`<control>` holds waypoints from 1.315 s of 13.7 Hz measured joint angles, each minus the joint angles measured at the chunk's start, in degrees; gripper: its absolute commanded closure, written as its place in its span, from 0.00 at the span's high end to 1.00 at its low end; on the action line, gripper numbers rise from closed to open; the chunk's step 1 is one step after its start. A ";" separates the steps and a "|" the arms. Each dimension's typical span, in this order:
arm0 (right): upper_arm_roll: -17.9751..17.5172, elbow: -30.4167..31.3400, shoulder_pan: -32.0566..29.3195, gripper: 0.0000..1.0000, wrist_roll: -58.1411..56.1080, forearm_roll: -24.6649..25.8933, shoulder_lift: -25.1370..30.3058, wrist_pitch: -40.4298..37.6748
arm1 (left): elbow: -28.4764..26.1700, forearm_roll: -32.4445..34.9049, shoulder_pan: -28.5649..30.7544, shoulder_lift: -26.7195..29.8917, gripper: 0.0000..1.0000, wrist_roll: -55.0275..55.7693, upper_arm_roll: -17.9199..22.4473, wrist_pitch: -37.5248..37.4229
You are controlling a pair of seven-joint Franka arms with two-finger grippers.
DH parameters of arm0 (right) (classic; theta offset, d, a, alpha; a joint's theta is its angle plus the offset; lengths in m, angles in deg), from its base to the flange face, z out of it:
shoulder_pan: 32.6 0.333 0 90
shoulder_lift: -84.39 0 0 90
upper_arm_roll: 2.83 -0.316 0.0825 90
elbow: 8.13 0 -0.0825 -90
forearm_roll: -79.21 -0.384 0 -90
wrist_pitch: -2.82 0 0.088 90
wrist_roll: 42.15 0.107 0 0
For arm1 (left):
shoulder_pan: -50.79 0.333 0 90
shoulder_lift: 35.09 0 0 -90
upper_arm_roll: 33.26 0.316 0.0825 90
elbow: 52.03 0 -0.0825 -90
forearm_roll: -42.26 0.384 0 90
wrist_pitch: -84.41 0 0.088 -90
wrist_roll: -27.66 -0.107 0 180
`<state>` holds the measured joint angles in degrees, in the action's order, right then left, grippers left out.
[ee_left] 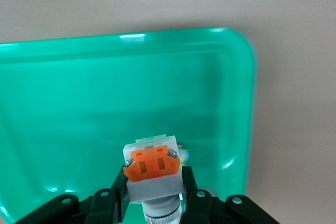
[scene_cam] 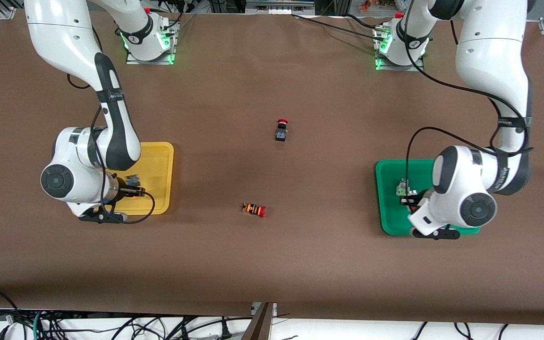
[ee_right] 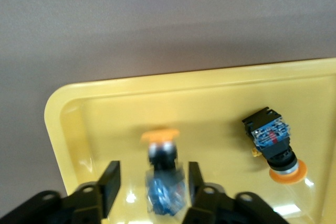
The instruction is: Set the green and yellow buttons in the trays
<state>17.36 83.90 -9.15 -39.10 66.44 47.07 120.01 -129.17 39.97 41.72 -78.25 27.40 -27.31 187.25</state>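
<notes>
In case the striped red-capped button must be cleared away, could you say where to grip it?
Take the striped button by its body, not its round red cap. It lies on its side, cap toward the left arm's end, so come straight down, pincer fingers on its nearer and farther flanks.

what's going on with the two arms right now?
Both arms are over their trays, sorting buttons. The left gripper is shut on a white-grey button with an orange face, held over the green tray. The right gripper is open over the yellow tray, with one orange-capped black button between its fingers and another lying beside it. Two red-capped buttons sit mid-table, untouched.
</notes>
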 measured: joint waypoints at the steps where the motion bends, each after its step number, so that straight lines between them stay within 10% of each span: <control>1: 0.00 -0.04 -0.01 0.94 -0.05 0.00 0.19 -0.35 | -0.73 0.15 1.73 0.01 0.12 -4.36 0.13 0.96; 3: 0.08 -0.51 -0.11 0.94 -0.28 0.00 1.46 -1.28 | -3.24 0.42 5.71 -0.02 0.17 -13.10 0.20 5.51; 4: 0.11 -0.81 -0.16 0.94 -0.53 0.00 2.62 -1.75 | -5.00 0.43 6.98 -0.06 0.36 -15.28 0.19 8.42; 5: 0.13 -1.33 -0.20 0.94 -0.95 0.00 4.12 -2.68 | -6.82 0.43 7.60 -0.10 0.99 -16.34 0.19 11.10; 10: 0.33 -12.26 -2.09 0.94 -2.39 0.03 9.86 -20.68 | -7.84 0.43 6.63 2.24 1.00 -16.74 -0.54 11.80; 18: 0.69 -22.43 -3.88 0.94 -3.04 0.33 14.48 -31.57 | -2.48 0.44 5.36 21.36 1.00 -15.95 -3.94 -10.94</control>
<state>18.05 61.47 -13.04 -42.14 66.77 61.55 88.44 -131.65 40.41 47.09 -56.89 11.45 -31.25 176.31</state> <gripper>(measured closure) 0.062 0.000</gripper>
